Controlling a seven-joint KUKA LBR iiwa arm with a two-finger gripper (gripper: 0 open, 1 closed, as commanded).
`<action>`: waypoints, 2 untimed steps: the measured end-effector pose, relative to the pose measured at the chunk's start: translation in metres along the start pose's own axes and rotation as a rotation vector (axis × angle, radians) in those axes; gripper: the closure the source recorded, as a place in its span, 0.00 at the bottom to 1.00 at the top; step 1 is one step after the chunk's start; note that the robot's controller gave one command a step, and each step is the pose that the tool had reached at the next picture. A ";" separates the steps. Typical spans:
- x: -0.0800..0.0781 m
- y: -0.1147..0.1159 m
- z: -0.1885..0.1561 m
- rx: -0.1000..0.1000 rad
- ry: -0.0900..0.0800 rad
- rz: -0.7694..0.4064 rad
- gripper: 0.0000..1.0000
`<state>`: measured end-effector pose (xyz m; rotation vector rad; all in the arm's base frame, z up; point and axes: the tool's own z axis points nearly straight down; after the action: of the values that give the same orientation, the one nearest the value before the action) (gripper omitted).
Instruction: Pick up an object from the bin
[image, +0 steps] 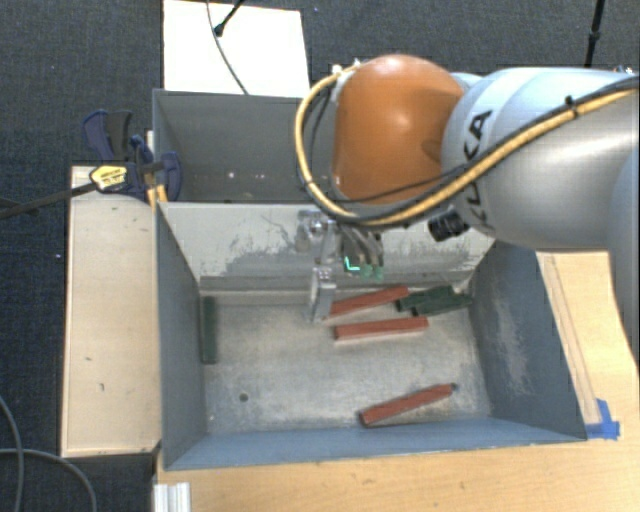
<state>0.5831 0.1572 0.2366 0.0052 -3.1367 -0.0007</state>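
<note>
Altogether three red-brown sticks (380, 329) and three dark-green sticks (207, 330) lie loose; grip state unclear.

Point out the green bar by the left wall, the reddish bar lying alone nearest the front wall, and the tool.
green bar (207, 330): camera view, middle of its length.
reddish bar (407, 404): camera view, middle of its top face.
tool (322, 300): camera view, its metal lower end.

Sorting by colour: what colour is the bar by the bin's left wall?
The bar is dark green, camera view.

Robot lab: KUKA arm (560, 150), grey metal bin (183, 350)
</note>
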 end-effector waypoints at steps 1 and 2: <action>-0.001 -0.116 0.170 0.002 -0.002 -0.005 0.00; -0.005 -0.113 0.162 -0.002 -0.014 -0.003 1.00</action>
<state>0.5877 0.0447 0.0741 0.0096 -3.1503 -0.0035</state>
